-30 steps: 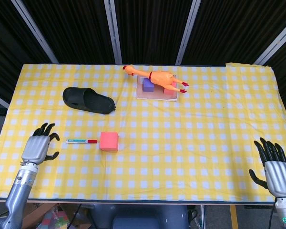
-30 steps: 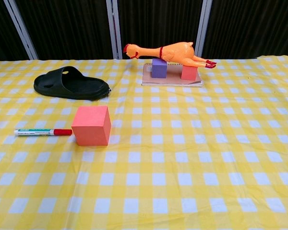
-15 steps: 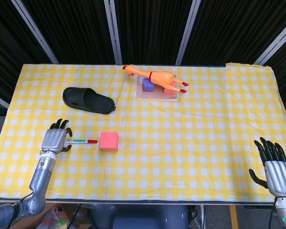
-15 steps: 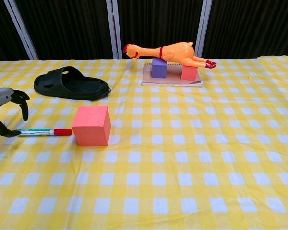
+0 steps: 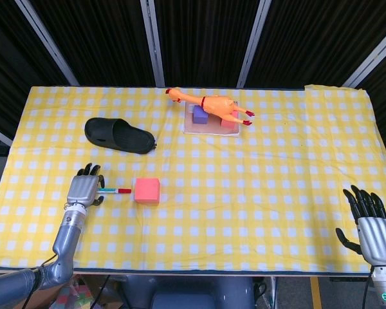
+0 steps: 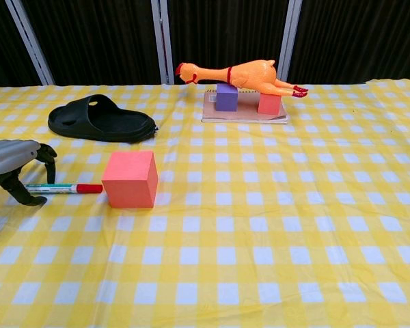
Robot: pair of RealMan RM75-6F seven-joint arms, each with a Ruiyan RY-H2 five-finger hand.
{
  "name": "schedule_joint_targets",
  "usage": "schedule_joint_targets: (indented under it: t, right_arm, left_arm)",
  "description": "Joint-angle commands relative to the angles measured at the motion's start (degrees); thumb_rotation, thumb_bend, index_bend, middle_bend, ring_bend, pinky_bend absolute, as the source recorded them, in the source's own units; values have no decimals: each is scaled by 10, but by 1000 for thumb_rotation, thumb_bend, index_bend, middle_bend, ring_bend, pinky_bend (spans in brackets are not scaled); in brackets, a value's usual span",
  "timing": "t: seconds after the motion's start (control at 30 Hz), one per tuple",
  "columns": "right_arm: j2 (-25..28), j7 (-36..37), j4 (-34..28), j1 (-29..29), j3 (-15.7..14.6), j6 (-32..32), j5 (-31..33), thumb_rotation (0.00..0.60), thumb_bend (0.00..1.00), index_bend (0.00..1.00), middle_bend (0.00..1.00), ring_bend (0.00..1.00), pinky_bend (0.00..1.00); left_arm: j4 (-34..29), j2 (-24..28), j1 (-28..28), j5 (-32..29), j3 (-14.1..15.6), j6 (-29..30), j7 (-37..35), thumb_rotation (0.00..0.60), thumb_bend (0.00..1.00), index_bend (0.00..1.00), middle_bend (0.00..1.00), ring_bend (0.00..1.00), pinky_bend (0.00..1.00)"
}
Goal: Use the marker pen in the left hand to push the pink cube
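Your left hand (image 6: 14,171) sits over the tail end of the slim white marker pen with the red cap (image 5: 114,190), fingers curled down around the barrel; whether they actually grip it or only arch over it, you cannot tell from either view. The pen lies flat on the yellow-and-white checked tablecloth (image 5: 276,161), its red cap pointing toward three o'clock at the pink foam cube (image 6: 130,179). The cap end lies just beside the cube's left face; touching or a hair apart is unclear. The cube stands square on the cloth, at three o'clock from your left hand.

Your right hand (image 5: 371,227) rests well apart at the near right corner of the table, seen only in the head view, holding nothing, its dark fingers spread and pointing toward twelve o'clock.

At twelve o'clock from the pen lies a black rubber slipper (image 6: 101,119). Further along the far side, an orange rubber chicken (image 6: 239,72) is propped across a small purple block (image 6: 226,97) and a small red block (image 6: 268,104), both standing on a flat pale board (image 6: 244,116).
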Motion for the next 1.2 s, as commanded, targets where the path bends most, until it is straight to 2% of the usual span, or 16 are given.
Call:
schedule_joint_targets:
  t: [0.03, 0.13, 0.2, 0.37, 0.53, 1.2]
  right_arm:
    - [0, 2, 0, 0, 0, 0, 0, 600, 377, 0, 0, 0, 0]
    - [0, 3, 1, 0, 0, 1, -1, 600, 377, 0, 0, 0, 0]
    - [0, 3, 1, 0, 0, 1, -1, 600, 378, 0, 0, 0, 0]
    - [0, 2, 0, -1, 0, 2, -1, 600, 378, 0, 0, 0, 0]
    - [-1, -1, 0, -1, -1, 3, -3, 600, 378, 0, 0, 0, 0]
    - [0, 1, -2, -1, 0, 1, 2, 600, 378, 0, 0, 0, 0]
  left_arm:
    - [1, -2, -1, 2, 1, 3, -4, 600, 414, 509, 110, 12, 145]
    - [-3, 1, 2, 10, 2, 11, -15, 600, 494, 548, 122, 15, 145]
    - [-9, 5, 4, 15, 4, 16, -20, 600, 511, 557, 126, 15, 145]
    - [-27, 21, 11, 23, 11, 25, -26, 600, 513, 567, 128, 15, 145]
    - [-41, 18, 14, 4, 7, 32, -23, 600, 513, 564, 130, 15, 145]
    - [-48, -74, -53, -37, -33, 42, 30, 600, 525, 555, 138, 15, 144]
